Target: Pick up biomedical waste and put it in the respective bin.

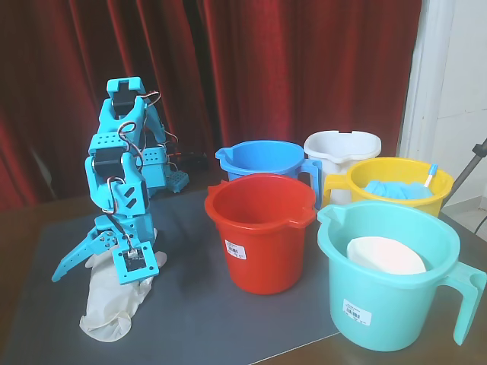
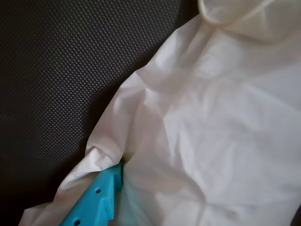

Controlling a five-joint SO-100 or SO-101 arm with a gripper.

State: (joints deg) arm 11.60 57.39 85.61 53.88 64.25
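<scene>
With the arm folded down low, the gripper (image 1: 97, 255) is spread wide open right on top of a white glove (image 1: 110, 304).

Fixed view: one finger sticks out to the left, the other is down by the cam board, and the glove lies flat on the grey mat (image 1: 198, 319), running from under the gripper toward the front edge. Not lifted, jaws aren't pinching it afaict. Wrist view: glove (image 2: 211, 132) fills most of the pic, crumpled, w/ a blue fingertip (image 2: 96, 202) pressing into a fold at the bottom; mat (image 2: 51, 70) upper left. Buckets are all well off to the gripper's right in the fixed view: red (image 1: 261, 232) nearest, then blue (image 1: 266, 161), white (image 1: 342, 152), yellow (image 1: 399, 186) w/ blue stuff inside, teal (image 1: 392, 277) up front w/ a white thing in it.
</scene>
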